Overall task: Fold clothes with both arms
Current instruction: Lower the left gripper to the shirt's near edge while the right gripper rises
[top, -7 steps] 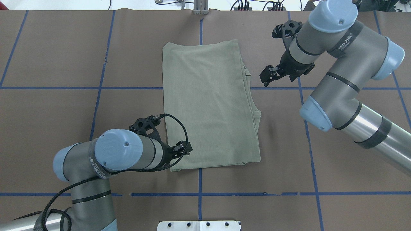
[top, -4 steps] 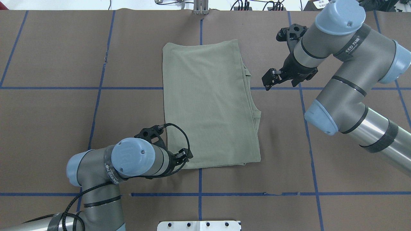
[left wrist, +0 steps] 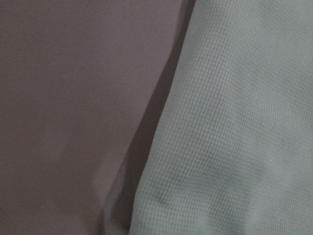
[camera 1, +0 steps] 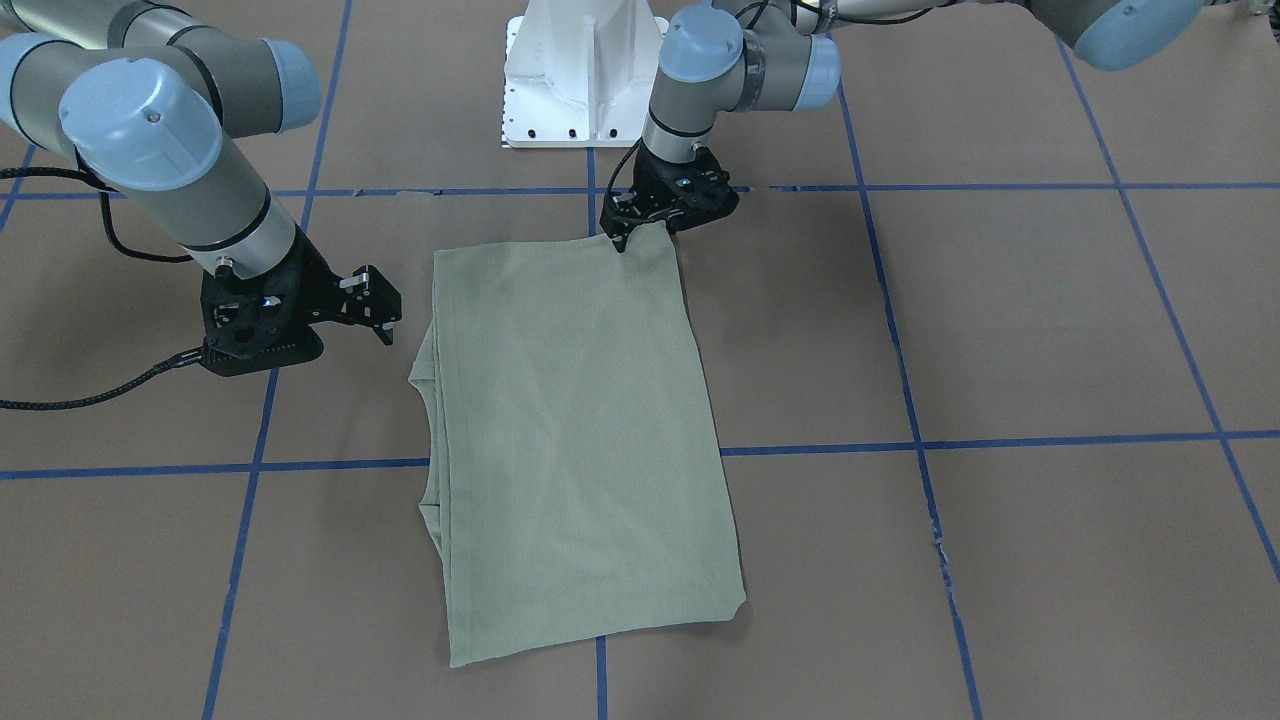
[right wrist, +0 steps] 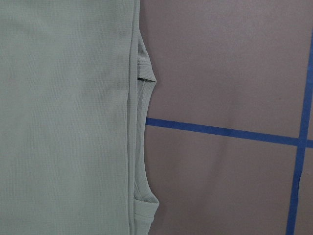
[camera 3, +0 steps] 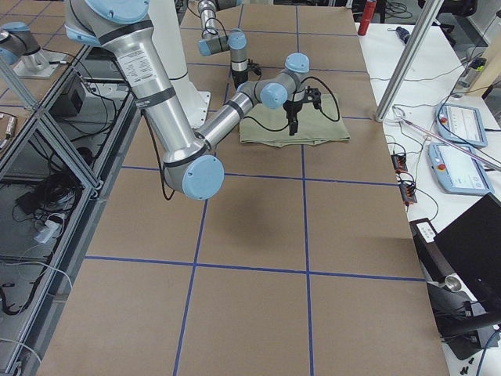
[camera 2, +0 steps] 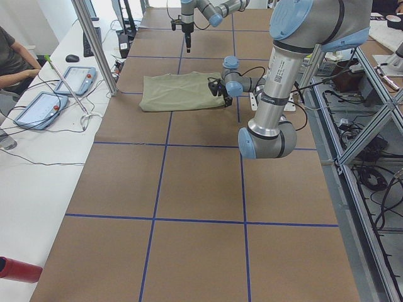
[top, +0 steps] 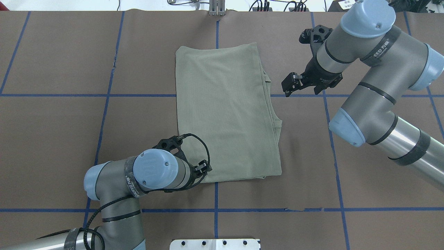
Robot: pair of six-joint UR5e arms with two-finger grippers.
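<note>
Counter (top: pixel 52 139): brown with a blue tape grid.
Shirt (top: pixel 222 111): you see it folded crosswise, flat at the counter's middle.
Right hand (top: pixel 286 86): fingers wide, just beside the shirt's edge.
Left hand (camera 1: pixel 626 238): at the shirt's near corner; you cannot tell its grip.

Right hand nearer shirt (top: pixel 225 111) hem

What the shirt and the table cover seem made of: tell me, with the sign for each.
Shirt: likely a soft matte knit; a fine grid texture shows close up. Table cover: probably matte brown paper, given its small tears along the blue lines, which look like tape.
</note>
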